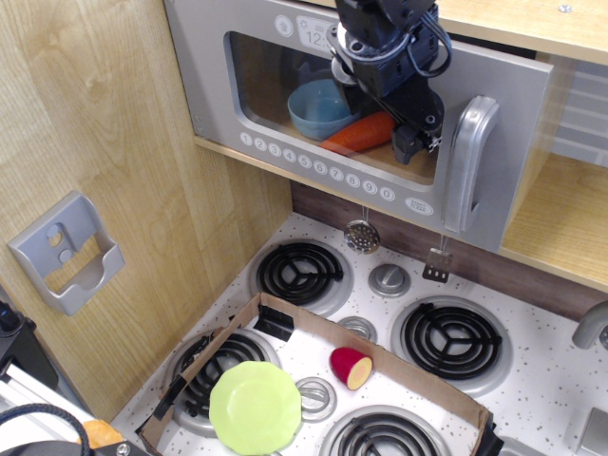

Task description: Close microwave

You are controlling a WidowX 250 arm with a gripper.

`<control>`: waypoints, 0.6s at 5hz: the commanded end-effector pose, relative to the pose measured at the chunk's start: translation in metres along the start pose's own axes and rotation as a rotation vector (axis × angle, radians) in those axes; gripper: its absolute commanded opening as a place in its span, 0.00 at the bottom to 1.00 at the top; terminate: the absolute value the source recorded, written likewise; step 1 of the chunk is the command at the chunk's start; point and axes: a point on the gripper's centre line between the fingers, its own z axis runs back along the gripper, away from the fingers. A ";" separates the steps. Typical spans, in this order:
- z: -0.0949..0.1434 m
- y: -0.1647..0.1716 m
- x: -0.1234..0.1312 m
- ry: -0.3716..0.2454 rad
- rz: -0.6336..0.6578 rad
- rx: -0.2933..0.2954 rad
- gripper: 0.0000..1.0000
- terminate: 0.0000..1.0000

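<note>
Overall, only one view is supplied, looking down on a toy kitchen. The microwave (285, 123) is mounted at the top of the picture, above the stove, with its wide grey door lying nearly flat against the cabinet front. The silver D-handle (467, 161) is seen at the door's right end, and a row of round white number buttons (313, 168) runs along the lower edge. Through the clear window a blue bowl (318, 106) and an orange carrot (359, 134) are visible inside the wooden compartment.

The gripper (410, 141) is positioned against the door face, just left of the handle, with the black arm body above it. Its jaws are apart, though the fingertips are dark and overlapped by the arm.

A small grey holder (68, 252) is fixed to the wooden wall at the left. On the speckled stove top (532, 389), black coil burners are noted, with a cardboard tray (313, 328) laid across the near ones. A green plate (255, 408) and a red-and-yellow toy piece (351, 368) are found on it, well apart from the microwave.
</note>
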 end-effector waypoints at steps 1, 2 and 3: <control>0.014 0.002 0.025 -0.060 -0.012 0.017 1.00 0.00; 0.013 0.003 0.028 -0.065 -0.025 0.015 1.00 0.00; 0.011 0.003 0.029 -0.067 -0.025 0.013 1.00 0.00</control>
